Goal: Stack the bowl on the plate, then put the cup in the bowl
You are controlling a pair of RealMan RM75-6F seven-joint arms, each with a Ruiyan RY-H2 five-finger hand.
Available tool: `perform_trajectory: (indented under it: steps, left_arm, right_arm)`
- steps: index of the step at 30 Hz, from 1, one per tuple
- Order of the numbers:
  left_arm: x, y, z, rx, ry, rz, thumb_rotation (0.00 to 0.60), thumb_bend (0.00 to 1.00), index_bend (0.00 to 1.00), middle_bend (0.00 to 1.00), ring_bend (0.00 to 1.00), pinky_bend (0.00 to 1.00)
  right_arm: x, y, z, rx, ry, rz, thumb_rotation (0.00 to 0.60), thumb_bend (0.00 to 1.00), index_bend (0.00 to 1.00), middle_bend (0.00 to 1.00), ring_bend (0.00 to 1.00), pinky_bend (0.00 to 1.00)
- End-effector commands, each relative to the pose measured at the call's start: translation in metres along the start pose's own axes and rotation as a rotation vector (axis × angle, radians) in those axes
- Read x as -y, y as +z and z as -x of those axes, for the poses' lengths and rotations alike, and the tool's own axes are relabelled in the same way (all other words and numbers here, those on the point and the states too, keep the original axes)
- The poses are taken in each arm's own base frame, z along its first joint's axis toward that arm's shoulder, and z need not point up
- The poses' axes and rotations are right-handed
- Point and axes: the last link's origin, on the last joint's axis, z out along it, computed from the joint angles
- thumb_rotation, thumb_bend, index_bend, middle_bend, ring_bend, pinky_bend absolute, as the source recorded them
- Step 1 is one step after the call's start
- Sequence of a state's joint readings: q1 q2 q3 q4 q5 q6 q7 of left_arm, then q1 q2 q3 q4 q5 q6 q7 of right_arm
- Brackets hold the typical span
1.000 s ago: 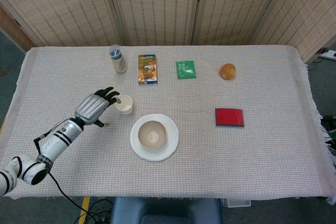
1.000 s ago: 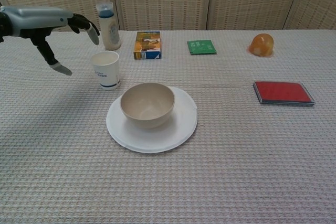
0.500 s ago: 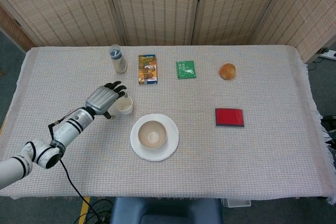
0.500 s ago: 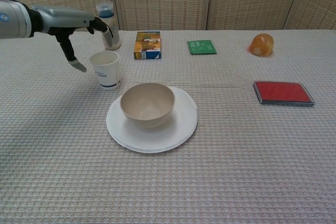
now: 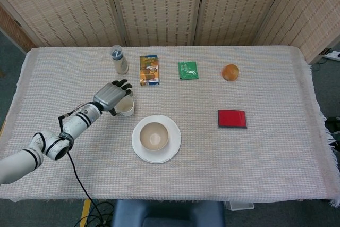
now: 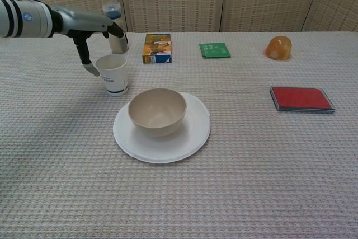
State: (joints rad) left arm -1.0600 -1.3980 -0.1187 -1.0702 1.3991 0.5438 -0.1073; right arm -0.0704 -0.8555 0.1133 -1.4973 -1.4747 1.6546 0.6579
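A white paper cup (image 5: pixel 126 107) (image 6: pixel 113 74) stands upright on the cloth, just left of and behind the white plate (image 5: pixel 174 143) (image 6: pixel 194 134). The beige bowl (image 5: pixel 154 135) (image 6: pixel 157 110) sits in the middle of the plate. My left hand (image 5: pixel 112 96) (image 6: pixel 92 26) is at the cup's left side with its fingers spread. Its thumb hangs down by the cup's left rim and the other fingers reach over and behind the cup. Nothing is gripped. My right hand shows in neither view.
Along the back stand a small bottle (image 5: pixel 119 60) (image 6: pixel 114 34), an orange box (image 5: pixel 149 69), a green packet (image 5: pixel 188 70) and an orange round object (image 5: pixel 230 72). A flat red case (image 5: pixel 232 118) lies to the right of the plate.
My left hand has moved right and forward, from well left of the cup to right against it, with its fingers now spread around the cup's rim. Cup, bowl and plate have not moved.
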Motion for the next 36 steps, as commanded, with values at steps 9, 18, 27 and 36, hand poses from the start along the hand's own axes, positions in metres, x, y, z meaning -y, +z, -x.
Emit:
perform_trajectory:
  steps: [9,18,27,36]
  left_arm:
    - [0.001,0.011,0.009,0.030,0.033,-0.007,0.600,0.11,0.31,0.16,0.00,0.20]
    - [0.003,0.015,0.011,0.030,0.039,-0.008,0.600,0.11,0.35,0.16,0.00,0.20]
    - [-0.002,0.014,0.011,0.021,0.032,0.011,0.600,0.11,0.47,0.16,0.00,0.20]
    - [-0.002,0.000,-0.006,0.012,-0.037,0.009,0.600,0.11,0.47,0.16,0.00,0.20]
  right_arm:
    - [0.000,-0.001,0.000,0.013,0.007,-0.008,0.600,0.21,0.00,0.04,0.00,0.00]
    - [-0.001,0.001,0.000,0.010,0.004,0.000,0.600,0.21,0.00,0.04,0.00,0.00]
    - [-0.001,0.002,0.001,0.003,0.000,0.004,0.600,0.21,0.00,0.04,0.00,0.00]
    - [-0.001,0.003,0.002,0.013,-0.002,0.004,0.600,0.21,0.00,0.04,0.00,0.00]
